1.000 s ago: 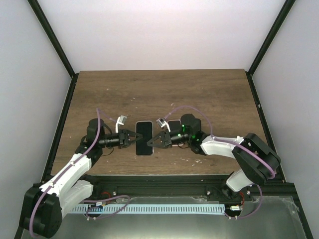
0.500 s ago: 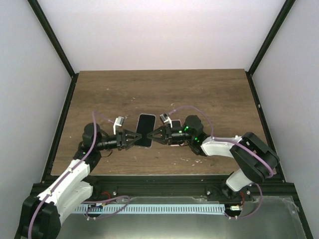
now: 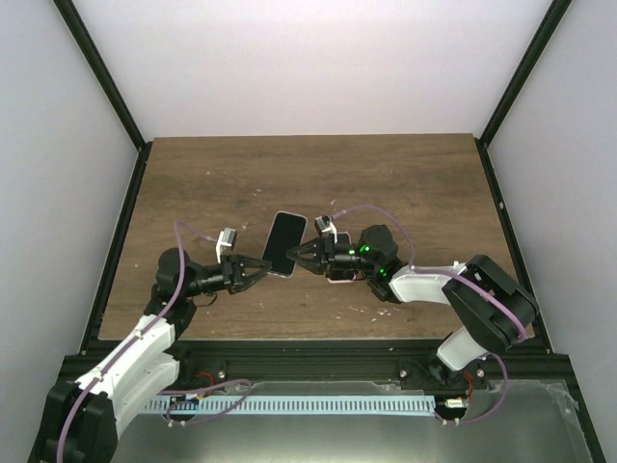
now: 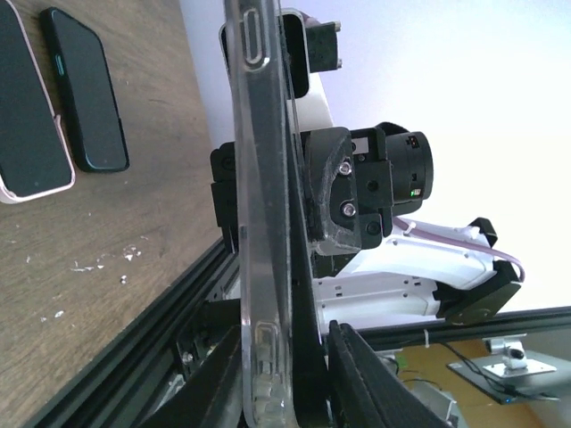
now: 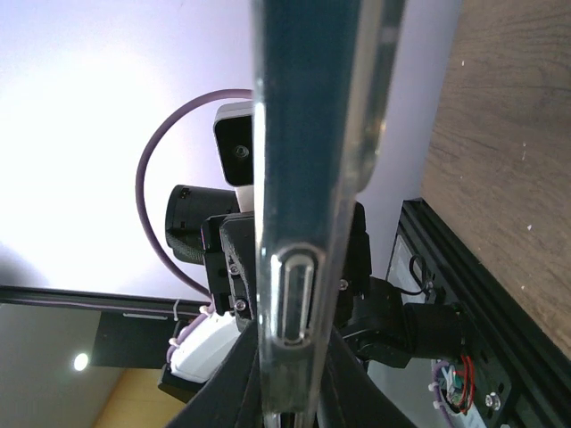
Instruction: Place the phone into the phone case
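A dark phone in a clear phone case (image 3: 283, 241) hangs tilted above the wooden table, held from both sides. My left gripper (image 3: 263, 267) is shut on its near-left edge and my right gripper (image 3: 298, 253) is shut on its right edge. In the left wrist view the clear case (image 4: 259, 205) runs edge-on up the frame with the dark phone body (image 4: 299, 267) pressed against it, and the left gripper (image 4: 287, 366) clamps its lower end. The right wrist view shows the case edge (image 5: 308, 160) with a button cutout, the right gripper (image 5: 290, 379) shut around it.
Two more phones lie flat on the table by the right arm: one in a pink case (image 4: 27, 116) and a dark teal one (image 4: 85, 94). The black frame rail (image 3: 308, 345) borders the table's near edge, and the wooden table (image 3: 386, 174) stretches behind.
The phone in its case has risen further above the table, tilted and shifted toward the back. My left gripper closed a little further on it. Both grippers moved with it.
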Controlling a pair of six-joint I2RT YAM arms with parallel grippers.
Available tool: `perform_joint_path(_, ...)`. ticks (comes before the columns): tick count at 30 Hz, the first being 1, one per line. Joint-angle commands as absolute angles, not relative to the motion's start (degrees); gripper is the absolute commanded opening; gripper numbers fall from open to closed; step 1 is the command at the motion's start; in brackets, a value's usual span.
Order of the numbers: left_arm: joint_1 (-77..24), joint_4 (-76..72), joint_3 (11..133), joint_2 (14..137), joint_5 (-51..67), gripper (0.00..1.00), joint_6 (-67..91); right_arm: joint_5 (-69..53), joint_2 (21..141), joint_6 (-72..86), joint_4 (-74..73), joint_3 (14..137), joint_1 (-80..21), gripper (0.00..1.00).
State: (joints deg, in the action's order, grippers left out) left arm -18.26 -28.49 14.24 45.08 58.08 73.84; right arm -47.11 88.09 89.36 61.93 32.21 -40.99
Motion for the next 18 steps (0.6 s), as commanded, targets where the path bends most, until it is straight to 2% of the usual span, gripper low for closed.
perform_joint_path(1, -18.28, -31.21, 14.6, 45.83, 57.27, 0.19, 73.71, -46.54, 86.36, 88.11, 61.82, 34.11, -40.78, 0.08)
perform_joint_path(8, -18.28, -24.67, 16.04, 45.9, 57.31, 0.11, 70.05, -46.58, 85.61, 86.04, 57.89, 34.42, -40.87, 0.24)
perform_joint_path(9, -18.28, -24.45, 16.04, 45.76, 57.47, 0.11, 70.08, -46.58, 85.61, 85.7, 57.62, 34.43, -40.86, 0.24)
perform_joint_path(13, -18.28, -21.72, 16.85, 44.47, 58.03, 0.12, 68.89, -47.16, 85.63, 84.53, 56.32, 35.22, -40.91, 0.1)
perform_joint_path(15, -18.28, -20.99, 17.18, 42.66, 58.14, 0.21, 68.7, -47.33, 85.16, 84.29, 56.51, 35.14, -40.84, 0.07)
perform_joint_path(18, -18.28, -20.95, 16.82, 39.37, 57.72, 0.52, 68.4, -47.08, 84.41, 85.55, 58.41, 33.94, -40.87, 0.06)
